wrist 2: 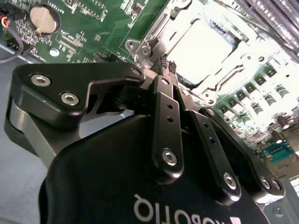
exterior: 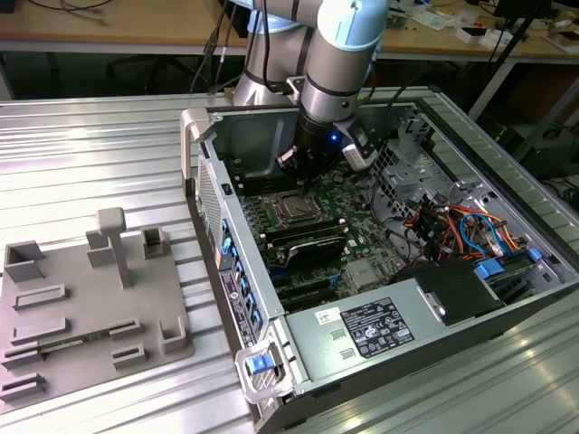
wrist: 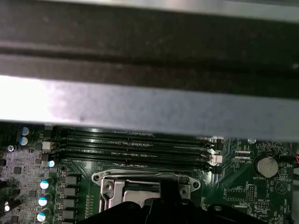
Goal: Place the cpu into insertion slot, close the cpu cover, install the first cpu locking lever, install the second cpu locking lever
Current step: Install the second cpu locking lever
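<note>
The cpu (wrist 2: 202, 45) sits in the insertion slot (exterior: 294, 210) on the green motherboard (exterior: 348, 194), under the cpu cover (wrist 2: 161, 28). The claw (wrist 2: 168, 65) hovers just above the cover's edge, fingers pressed together, holding nothing.

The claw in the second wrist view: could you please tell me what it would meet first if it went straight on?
Probably the cpu cover at the socket's edge; the claw points there, though depth is unclear.
</note>
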Motion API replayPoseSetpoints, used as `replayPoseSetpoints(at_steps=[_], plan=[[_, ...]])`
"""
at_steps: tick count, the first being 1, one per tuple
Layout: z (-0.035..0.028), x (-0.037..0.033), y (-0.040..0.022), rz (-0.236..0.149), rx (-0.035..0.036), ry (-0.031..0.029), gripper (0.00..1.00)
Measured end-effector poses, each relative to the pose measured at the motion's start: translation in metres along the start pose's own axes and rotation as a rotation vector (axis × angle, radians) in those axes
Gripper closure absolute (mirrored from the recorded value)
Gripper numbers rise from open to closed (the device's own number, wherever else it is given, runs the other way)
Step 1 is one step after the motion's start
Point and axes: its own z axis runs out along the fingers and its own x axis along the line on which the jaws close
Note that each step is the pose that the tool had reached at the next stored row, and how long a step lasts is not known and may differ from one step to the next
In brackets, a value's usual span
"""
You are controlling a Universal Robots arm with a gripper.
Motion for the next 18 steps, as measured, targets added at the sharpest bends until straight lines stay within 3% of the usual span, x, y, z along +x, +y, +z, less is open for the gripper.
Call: replayPoseSetpoints(at_steps=[4,5,6,7,8,14,18], plan=[[0.0,0.0,-0.0005,0.0,-0.0001,0.0001,0.89],[-0.0102,-0.0016,-0.0004,0.0,-0.0001,0.0021,0.89],[-0.0149,-0.0015,-0.0104,0.006,0.0007,0.0037,0.89],[-0.0154,-0.001,-0.0172,0.01,0.0009,0.0037,0.89],[-0.0155,-0.0009,-0.0189,0.01,0.0011,0.0037,0.89],[-0.0159,-0.0022,-0.0198,0.01,0.0009,0.0041,0.89],[-0.0158,-0.0067,-0.0202,0.011,0.0013,0.0066,0.89]])
